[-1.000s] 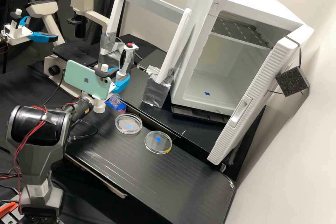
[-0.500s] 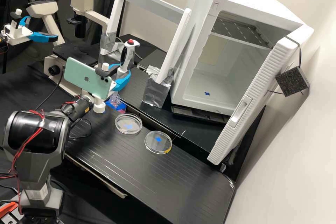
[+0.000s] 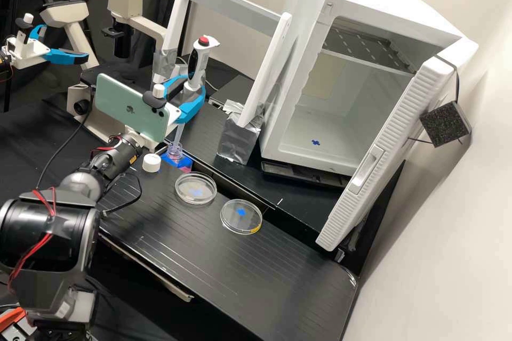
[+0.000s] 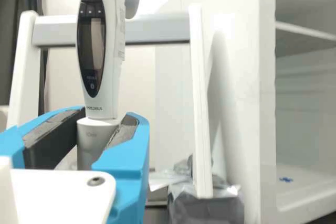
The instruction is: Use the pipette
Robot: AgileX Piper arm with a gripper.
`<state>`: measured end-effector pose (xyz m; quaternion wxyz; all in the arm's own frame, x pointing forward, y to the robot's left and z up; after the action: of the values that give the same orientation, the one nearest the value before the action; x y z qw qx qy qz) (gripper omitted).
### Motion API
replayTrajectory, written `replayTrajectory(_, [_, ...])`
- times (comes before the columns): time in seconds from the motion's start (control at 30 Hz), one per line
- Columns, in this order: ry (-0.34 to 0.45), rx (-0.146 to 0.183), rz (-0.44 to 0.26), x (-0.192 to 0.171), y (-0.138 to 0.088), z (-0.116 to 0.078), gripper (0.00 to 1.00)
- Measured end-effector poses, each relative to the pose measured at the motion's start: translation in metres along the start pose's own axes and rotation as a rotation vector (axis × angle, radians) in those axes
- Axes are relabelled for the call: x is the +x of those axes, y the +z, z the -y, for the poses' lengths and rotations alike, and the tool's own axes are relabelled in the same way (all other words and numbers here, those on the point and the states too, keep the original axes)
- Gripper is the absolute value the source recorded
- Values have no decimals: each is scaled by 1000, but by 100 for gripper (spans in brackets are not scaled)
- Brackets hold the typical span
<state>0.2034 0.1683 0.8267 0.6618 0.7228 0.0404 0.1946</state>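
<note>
1. I have the pincer [image 3: 195,87] closed round the lower body of the pipette [image 3: 200,65], held nearly upright, its tip at the mouth of the bottle [image 3: 175,153].
2. I see small lettering below the pipette's dark screen [image 4: 91,44] and a printed label [image 4: 121,35] down its side.
3. The green phone [image 3: 114,101] bears a logo.
4. Along the surface's [image 3: 240,272] far edge sit the bottle, the white cap [image 3: 151,163], one dish [image 3: 196,192] and another dish [image 3: 240,219].
</note>
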Motion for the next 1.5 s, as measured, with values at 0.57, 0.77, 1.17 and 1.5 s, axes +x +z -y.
replayTrajectory(0.57, [81, 81, -55, -5, -14, -26, 0])
replayTrajectory(0.77, [155, 154, -58, -14, -3, -48, 0])
replayTrajectory(1.17, [267, 196, -133, -52, 40, -98, 0])
replayTrajectory(1.5, [220, 138, -86, -78, 62, -98, 0])
